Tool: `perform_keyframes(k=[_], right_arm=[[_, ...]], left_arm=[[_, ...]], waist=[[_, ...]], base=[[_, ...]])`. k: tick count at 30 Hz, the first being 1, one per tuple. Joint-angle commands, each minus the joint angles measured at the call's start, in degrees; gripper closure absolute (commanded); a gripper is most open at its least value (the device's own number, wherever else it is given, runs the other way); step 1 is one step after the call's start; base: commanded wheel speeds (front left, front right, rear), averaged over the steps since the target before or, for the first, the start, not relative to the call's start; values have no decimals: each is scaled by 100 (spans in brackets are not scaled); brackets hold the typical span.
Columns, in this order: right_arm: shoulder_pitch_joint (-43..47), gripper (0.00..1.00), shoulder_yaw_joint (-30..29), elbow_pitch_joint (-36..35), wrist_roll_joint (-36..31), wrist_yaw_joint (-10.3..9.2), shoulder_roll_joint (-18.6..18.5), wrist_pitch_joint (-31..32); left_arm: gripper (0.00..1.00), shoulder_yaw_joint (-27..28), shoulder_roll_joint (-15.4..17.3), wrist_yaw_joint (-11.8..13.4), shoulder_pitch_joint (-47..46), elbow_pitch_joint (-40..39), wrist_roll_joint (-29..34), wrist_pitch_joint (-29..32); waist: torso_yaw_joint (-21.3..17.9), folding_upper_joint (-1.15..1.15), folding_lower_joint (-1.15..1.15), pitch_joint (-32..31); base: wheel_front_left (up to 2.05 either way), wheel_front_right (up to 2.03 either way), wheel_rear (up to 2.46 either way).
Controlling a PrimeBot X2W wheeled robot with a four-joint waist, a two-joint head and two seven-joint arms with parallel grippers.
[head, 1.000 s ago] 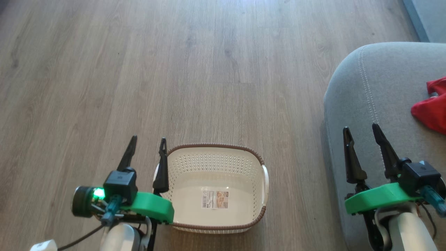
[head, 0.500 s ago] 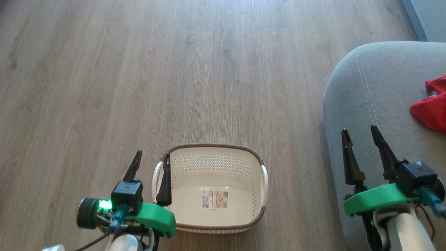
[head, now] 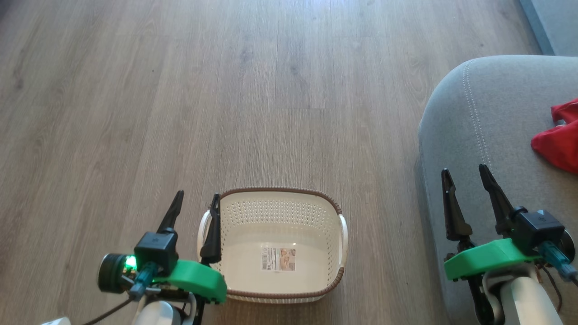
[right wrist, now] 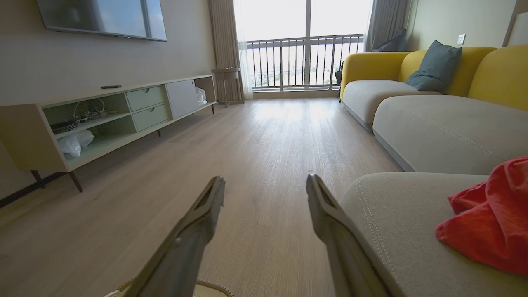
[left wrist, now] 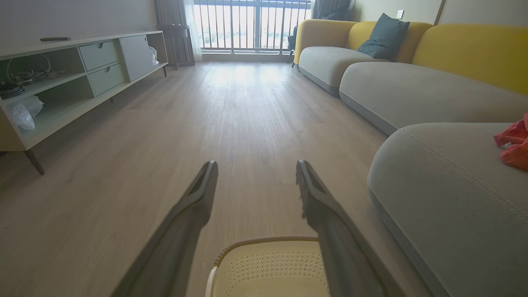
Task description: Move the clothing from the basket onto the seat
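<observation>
Basket (head: pixel 275 188) sits nearest me on the wood floor (head: pixel 226 90), cream and perforated, with a printed label (head: pixel 278 258) on its bottom. My left gripper (head: pixel 198 194) hovers at the basket's left edge, fingers spread apart and holding nothing. The inner finger is over the left handle (head: pixel 199 230), the outer one over the floor just left of the basket. That arm's green wrist piece (head: pixel 198 277) overlaps the basket's near left corner.

My right gripper (head: pixel 464 168) is well to the right of the basket, likewise parted and empty. Its fingers point away from me above the near left edge of the seat (head: pixel 496 113). The clothing (head: pixel 557 140) lies on that seat, right of the basket and farther off than it. It is a red heap cut by the picture's edge, and I cannot tell whether it is one garment or two.

The head view gives that flat layout from above. My left wrist view adds the room beyond the basket: more grey sofa cushions (left wrist: pixel 412 95) with yellow backs (left wrist: pixel 466 53) to its right, and a dark pillow (left wrist: pixel 385 35). A low cabinet (left wrist: pixel 82 70) runs along its left, with a balcony railing (left wrist: pixel 251 20) at the far end. My right wrist view brings the red fabric close, bunched on the seat, and shows a wall screen (right wrist: pixel 103 18) above the cabinet.
</observation>
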Motion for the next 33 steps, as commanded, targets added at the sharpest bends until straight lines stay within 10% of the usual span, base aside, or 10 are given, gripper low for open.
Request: perform_keyframes(k=[1,33], right_arm=[[-81,0,132,-166,-55,-2,51,-36],[-157,0,81,-77,-39,-2,57,-36]], left_arm=[[0,259,0,-6,-161,-187,-19,-29],[0,423,-1,-138,-211,102,-429,-29]], waist=[[0,0,0,-1],[36,0,0,80]], base=[[0,0,0],[0,0,0]])
